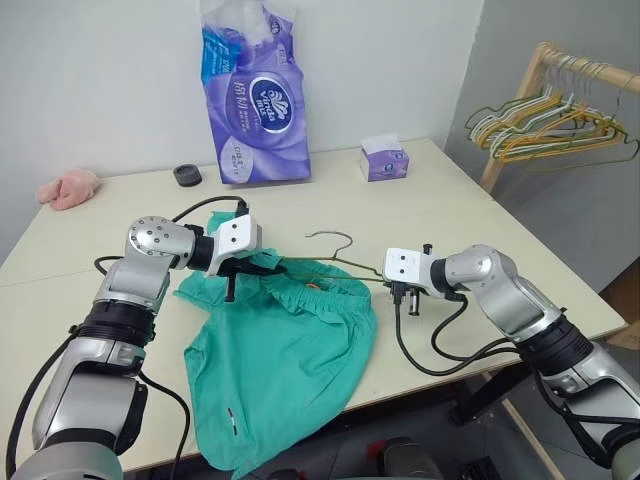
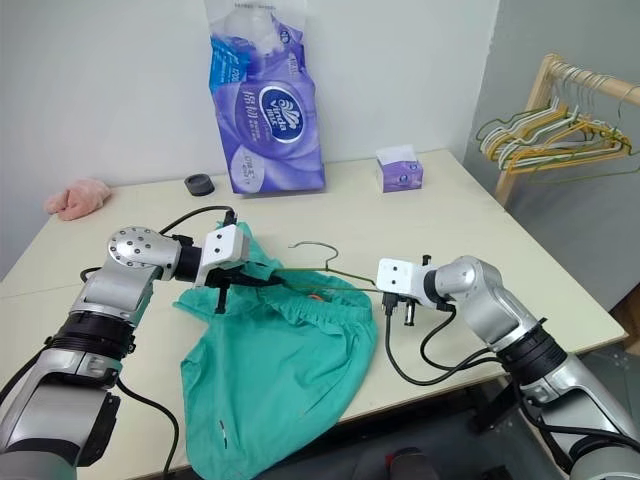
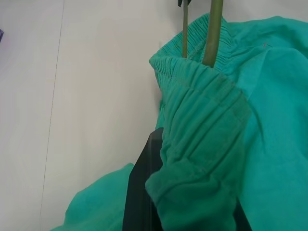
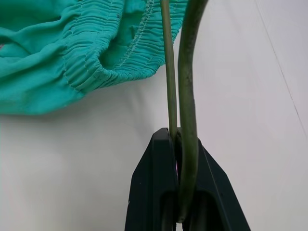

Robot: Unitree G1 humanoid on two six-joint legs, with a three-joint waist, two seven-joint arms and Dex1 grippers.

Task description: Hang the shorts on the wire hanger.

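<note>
The teal-green shorts are lying on the cream table, toward its front edge, with their lower part drooping over that edge and their gathered waistband bunched up toward the middle of the table. The wire hanger is sitting just above the waistband, its hook curling up over the table and its two thin olive wires running into the waistband opening, as the left wrist view is showing. The left gripper is pinching the waistband at the shorts' left end, its black fingers closed tight on a fold of the elastic fabric and touching it. The right gripper is clamping the right end of the hanger just beside the shorts, its two fingers shut on the doubled wire with no gap showing. Farther back on the table from the shorts, a purple pack of tissue rolls is leaning against the white wall, a small purple tissue box is standing to the right of it, and a black ring-shaped object is resting to its left. A pink cloth is lying near the table's far left edge, well apart from the shorts. Beyond the table's right side, a wooden rack is carrying bunched yellow, white and green hangers.
</note>
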